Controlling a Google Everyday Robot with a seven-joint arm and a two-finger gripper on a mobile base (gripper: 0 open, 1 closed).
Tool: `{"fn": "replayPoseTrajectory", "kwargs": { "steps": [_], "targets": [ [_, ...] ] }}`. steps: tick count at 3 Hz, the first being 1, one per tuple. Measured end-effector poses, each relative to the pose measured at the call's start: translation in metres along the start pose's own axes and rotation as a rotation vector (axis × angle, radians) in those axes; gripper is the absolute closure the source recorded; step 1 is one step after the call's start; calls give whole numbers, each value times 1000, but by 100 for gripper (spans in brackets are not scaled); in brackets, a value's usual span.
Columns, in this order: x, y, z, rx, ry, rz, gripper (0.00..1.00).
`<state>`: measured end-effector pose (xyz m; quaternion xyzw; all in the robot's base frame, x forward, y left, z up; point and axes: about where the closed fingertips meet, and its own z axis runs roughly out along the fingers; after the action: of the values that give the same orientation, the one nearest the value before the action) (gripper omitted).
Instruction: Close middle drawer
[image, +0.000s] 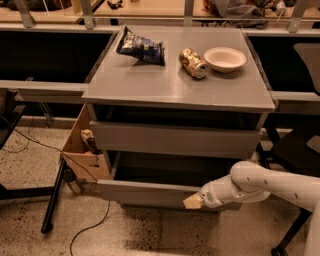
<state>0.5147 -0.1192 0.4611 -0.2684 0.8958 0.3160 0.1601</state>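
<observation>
The middle drawer (145, 193) sits at about 6 o'clock in the view, low in the grey cabinet (175, 86). It is pulled out towards the camera, with its plain front panel well forward of the cabinet and a dark open cavity showing behind it. The gripper (193, 201) is at the right part of that panel, and its tan tip touches or almost touches the panel's front face near the lower edge. Whether it is clenched or released cannot be told. The white arm (265, 183) reaches in from 4 o'clock, its rounded joint just right of the drawer.

Directly at 12 o'clock from the middle drawer is the upper drawer front (175, 140), a wider grey panel with a dark gap above it under the cabinet top. On the top, from 10 o'clock round to 2 o'clock, lie:
- a crumpled dark chip bag (141, 48)
- a gold can (193, 63) on its side, just beside the bowl
- a pale bowl (225, 59), standing upright

At 9 o'clock from the drawer an open cardboard box (80, 152) stands against the cabinet's left side. Below it are a small metal bottle (73, 180) and a slanted black stand leg (53, 204) on the speckled floor (150, 232). A thin black cable (45, 146) trails across the floor. At 3 o'clock is a dark chair (296, 150).
</observation>
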Motion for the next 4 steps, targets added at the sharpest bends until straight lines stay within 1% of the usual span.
{"fn": "replayPoseTrajectory", "kwargs": {
  "steps": [1,2,3,4],
  "targets": [
    [1,-8,18,-16,41,24,100],
    [0,-16,35,-47,42,51,100],
    [-7,-24,45,-104,-19,105,100],
    [-16,-29,43,-135,-84,146,100]
  ]
}}
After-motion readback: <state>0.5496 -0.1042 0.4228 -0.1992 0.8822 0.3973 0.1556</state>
